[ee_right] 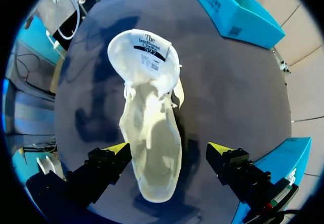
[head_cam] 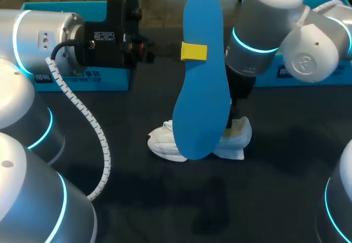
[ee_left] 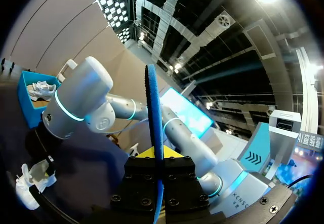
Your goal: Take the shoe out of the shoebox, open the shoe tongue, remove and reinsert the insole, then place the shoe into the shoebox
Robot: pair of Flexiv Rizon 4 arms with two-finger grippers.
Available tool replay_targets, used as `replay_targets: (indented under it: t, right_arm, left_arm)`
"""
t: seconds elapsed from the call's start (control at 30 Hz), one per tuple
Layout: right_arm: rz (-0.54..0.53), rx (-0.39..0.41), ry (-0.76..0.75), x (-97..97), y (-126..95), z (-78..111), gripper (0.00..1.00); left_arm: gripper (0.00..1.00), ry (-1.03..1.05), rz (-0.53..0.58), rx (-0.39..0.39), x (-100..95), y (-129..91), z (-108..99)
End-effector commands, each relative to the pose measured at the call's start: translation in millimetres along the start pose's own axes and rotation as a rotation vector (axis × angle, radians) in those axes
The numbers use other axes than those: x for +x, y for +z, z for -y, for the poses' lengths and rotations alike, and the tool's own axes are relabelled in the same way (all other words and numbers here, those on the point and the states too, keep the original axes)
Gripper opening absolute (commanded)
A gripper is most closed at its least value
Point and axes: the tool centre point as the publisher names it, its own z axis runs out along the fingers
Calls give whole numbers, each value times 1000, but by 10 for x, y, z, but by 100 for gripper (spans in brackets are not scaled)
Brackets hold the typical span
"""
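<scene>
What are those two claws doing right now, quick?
Left gripper: shut on the blue insole, held upright.
Right gripper: open, over the white shoe.

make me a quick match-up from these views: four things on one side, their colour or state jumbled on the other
Things
1. insole
2. shoe
3. left gripper
4. right gripper

States
a. open, over the shoe
b. white, on the table
c. blue, held upright
d. shut on the insole

Pairs: 1-c, 2-b, 3-d, 4-a
</scene>
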Motion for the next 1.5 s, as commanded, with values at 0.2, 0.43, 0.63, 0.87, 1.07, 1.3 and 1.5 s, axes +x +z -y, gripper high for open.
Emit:
replay_targets:
  t: [0.2,0.43,0.63,0.87,1.07,1.3,1.5]
  right_arm:
    - [-66,35,-44,-130,374,-172,100]
    - [-95,44,-75,-123,553,-222,100]
    - [-128,64,-60,-51,645,-141,58]
    - [-156,73,-43,-10,710,-45,38]
    - [-184,78,-57,0,745,-57,0]
    - [-221,87,0,50,718,-63,0]
    - [-261,42,146,116,554,7,0]
  left_arm:
    - [0,0,0,-3,-7,11,9]
    - [0,0,0,-3,-7,11,9]
    - [0,0,0,-3,-7,11,9]
    - [0,0,0,-3,-7,11,9]
    - [0,0,0,-3,-7,11,9]
    - [0,0,0,-3,-7,11,9]
    - [0,0,0,-3,-7,11,9]
